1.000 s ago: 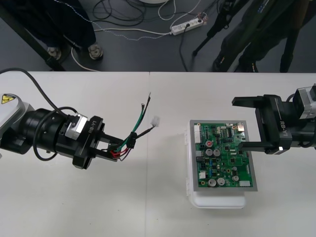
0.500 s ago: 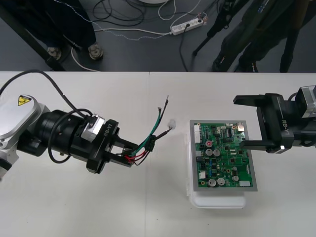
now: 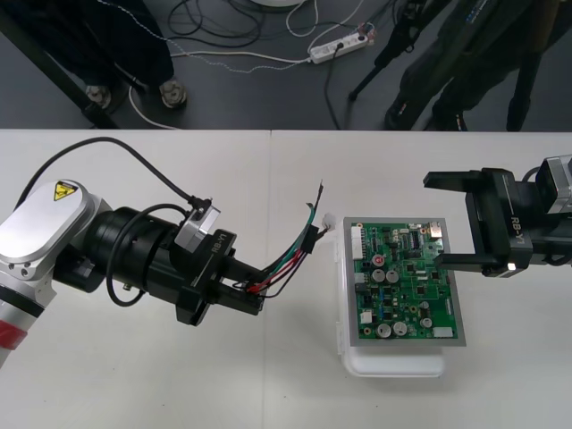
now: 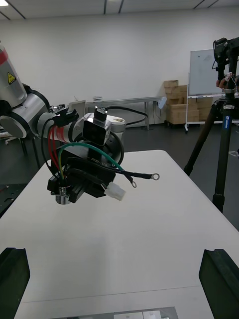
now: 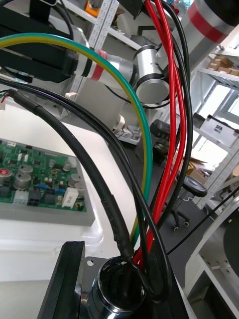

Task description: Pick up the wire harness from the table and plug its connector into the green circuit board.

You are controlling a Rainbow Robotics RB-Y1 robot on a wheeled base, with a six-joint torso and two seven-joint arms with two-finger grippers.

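From the front I can't tell whether the small white plug (image 3: 329, 222) of the harness (image 3: 286, 261) touches the green circuit board (image 3: 407, 281), and its other end is buried inside the left gripper (image 3: 252, 288).

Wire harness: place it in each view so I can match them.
Front view: wire harness in the left gripper, white plug near the green circuit board.
Right wrist view: in that gripper, above the table.
Left wrist view: wires rise from the socket, board beyond.
Shared landmark: the green wire.

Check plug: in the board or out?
Out. The plug hangs just left of the green board, harness clamped in the left claw.
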